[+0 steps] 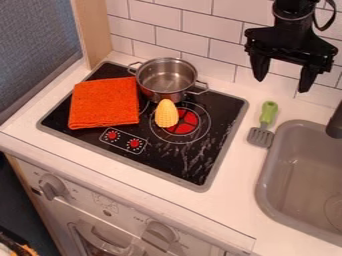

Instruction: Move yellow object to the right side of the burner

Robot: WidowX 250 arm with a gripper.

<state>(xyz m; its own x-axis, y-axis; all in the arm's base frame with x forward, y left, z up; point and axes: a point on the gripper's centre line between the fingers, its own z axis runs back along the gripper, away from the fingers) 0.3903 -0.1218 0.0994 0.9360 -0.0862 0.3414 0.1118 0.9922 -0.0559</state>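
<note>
My gripper [282,80] hangs at the upper right, above the back of the counter near the tiled wall, with its two fingers spread apart and nothing between them. Well to its lower left, the yellow object [166,114], shaped like an ear of corn, stands or lies on the left part of the red-centred burner [187,123]. Its narrow tip points toward the pot and overlaps the pot's lower edge in the view.
A metal pot [167,79] sits at the back of the black stovetop [212,145], with a folded orange cloth [104,102] to its left. A green-handled spatula [266,124] lies between the stove and the grey sink [304,170].
</note>
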